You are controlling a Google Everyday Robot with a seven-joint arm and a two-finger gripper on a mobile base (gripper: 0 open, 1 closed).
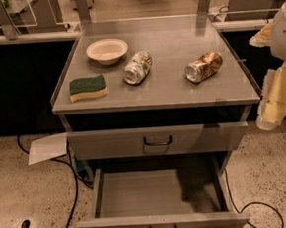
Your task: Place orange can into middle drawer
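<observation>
Awaiting pickup: orange can [204, 66] on its side, surface [171, 90] centre-right | claw [274, 100] at right edge, well apart, open | advise: clamp across body, lower into open drawer [154, 192].

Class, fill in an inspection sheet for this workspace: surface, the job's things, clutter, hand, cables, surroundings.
Surface: grey metal cabinet top.
Job's things: orange can lying on its side, right part of the top; middle drawer pulled open, nothing seen inside.
Clutter: white bowl, green-yellow sponge, white-silver can on its side.
Hand: hand at the right edge, beside the cabinet, apart from the orange can.
Cables: black cables on the floor, both sides.
Surroundings: upper drawer shut; paper sheet on the floor.
</observation>
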